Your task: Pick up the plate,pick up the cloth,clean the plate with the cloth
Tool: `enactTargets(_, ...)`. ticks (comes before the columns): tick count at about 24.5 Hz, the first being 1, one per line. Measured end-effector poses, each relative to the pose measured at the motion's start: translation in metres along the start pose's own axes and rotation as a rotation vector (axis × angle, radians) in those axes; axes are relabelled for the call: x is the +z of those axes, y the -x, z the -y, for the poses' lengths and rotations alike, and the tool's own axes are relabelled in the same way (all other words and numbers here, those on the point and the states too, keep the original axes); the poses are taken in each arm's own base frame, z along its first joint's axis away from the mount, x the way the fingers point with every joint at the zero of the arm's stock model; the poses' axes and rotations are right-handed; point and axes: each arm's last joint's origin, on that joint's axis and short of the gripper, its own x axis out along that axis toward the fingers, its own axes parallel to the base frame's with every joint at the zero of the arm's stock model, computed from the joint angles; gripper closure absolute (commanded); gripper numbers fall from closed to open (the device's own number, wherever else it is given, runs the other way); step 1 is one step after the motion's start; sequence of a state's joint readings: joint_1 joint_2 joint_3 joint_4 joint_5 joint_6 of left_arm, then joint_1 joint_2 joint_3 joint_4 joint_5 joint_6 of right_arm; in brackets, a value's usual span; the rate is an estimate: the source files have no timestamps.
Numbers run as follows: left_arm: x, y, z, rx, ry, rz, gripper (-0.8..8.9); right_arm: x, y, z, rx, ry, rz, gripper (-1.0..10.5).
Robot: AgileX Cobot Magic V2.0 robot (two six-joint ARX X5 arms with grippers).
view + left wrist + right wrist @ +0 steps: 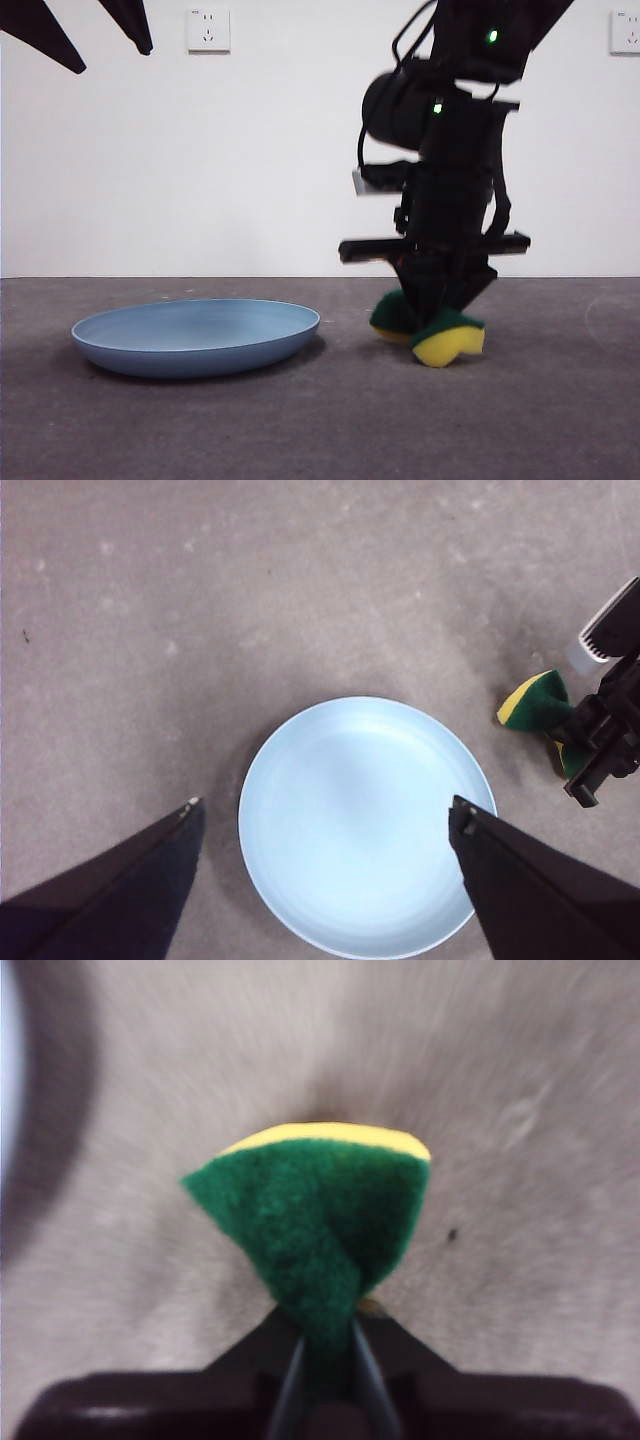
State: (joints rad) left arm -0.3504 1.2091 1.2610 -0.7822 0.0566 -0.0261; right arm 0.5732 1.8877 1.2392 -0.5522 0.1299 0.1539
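Front view, left to right: the left tool [105, 35] is seen only as two black tips at the top corner, moving high above the plate [196, 336]. In the left wrist view its jaws are spread wide, nothing between them, with the plate [365, 825] centred below.

The plate is lying flat on the grey tabletop [300, 430], empty, well apart from the cloth. It is judged rigid and smooth, probably slick under hard jaws, and too wide to be spanned. A grip is best taken on the raised rim, one jaw inside and one under the lip; since the rim sits close to the tabletop, a tilt is likely needed to get under it.

Further right, the right tool [432, 315] is down at the tabletop and clamped on the cloth [430, 325]. The cloth is a yellow-and-green sponge, pinched at its middle so both ends flare out and bend. It is judged light, soft and springy, so slipping under side load while wiping is possible. The right wrist view is blurred, but the green layer [315, 1220] is seen squeezed between the jaws.

Surface: matte grey, mottled, apparently rough, so decent friction is expected. Room: plain white wall, one wall socket [208, 30] upper left, a second socket [625, 32] at the right edge.
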Motion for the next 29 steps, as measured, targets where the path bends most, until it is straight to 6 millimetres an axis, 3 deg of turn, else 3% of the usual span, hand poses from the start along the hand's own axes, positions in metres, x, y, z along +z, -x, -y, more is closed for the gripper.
enactTargets(2, -0.001, -0.001, 0.000, 0.002, 0.001, -0.016, 4.05, 0.000, -0.002, 0.001, -0.003, -0.002, -0.005, 3.9)
enactTargets(3, -0.001, -0.001, 0.000, 0.002, 0.001, -0.016, 4.05, 0.000, -0.001, 0.001, -0.003, -0.003, -0.003, 3.0)
enactTargets(6, -0.001, -0.001, 0.000, 0.001, 0.001, -0.013, 4.05, 0.000, -0.001, 0.004, -0.006, -0.008, -0.010, 2.8)
enactTargets(8, 0.000, -0.001, 0.000, 0.002, 0.000, -0.008, 4.06, 0.001, 0.012, 0.006, -0.003, -0.007, 0.012, 2.9)
enactTargets(10, 0.000, -0.001, 0.000, 0.002, 0.000, -0.004, 4.06, 0.003, 0.047, 0.010, 0.009, -0.016, 0.090, 2.9)
enactTargets(12, 0.000, -0.001, 0.000, 0.002, 0.000, -0.004, 4.08, 0.002, 0.097, 0.016, 0.028, -0.032, 0.213, 2.9)
enactTargets(13, 0.000, -0.001, 0.000, 0.002, 0.000, -0.004, 4.19, -0.002, 0.120, 0.019, 0.045, -0.038, 0.266, 3.4)
enactTargets(14, 0.000, -0.001, 0.000, 0.002, 0.000, -0.004, 5.09, -0.007, 0.145, 0.023, 0.074, -0.042, 0.327, 4.7)
enactTargets(16, 0.000, -0.001, 0.000, 0.001, -0.002, -0.004, 7.89, -0.019, 0.186, 0.028, 0.134, -0.046, 0.443, 8.4)
enactTargets(17, 0.000, -0.001, 0.000, 0.000, -0.008, -0.004, 8.17, -0.027, 0.206, 0.032, 0.146, -0.051, 0.502, 9.8)
enactTargets(20, 0.000, -0.001, 0.001, -0.012, -0.019, -0.004, 8.20, -0.053, 0.255, 0.042, 0.166, -0.059, 0.653, 9.5)
enactTargets(21, 0.000, -0.001, 0.002, -0.022, -0.021, -0.002, 8.20, -0.058, 0.261, 0.044, 0.165, -0.058, 0.668, 9.5)
enactTargets(24, 0.000, 0.006, 0.006, -0.059, -0.033, 0.023, 8.20, -0.071, 0.274, 0.047, 0.160, -0.045, 0.690, 9.5)
enactTargets(29, 0.001, 0.041, 0.017, -0.100, -0.077, 0.231, 8.20, -0.089, 0.278, 0.050, 0.125, -0.042, 0.755, 9.6)
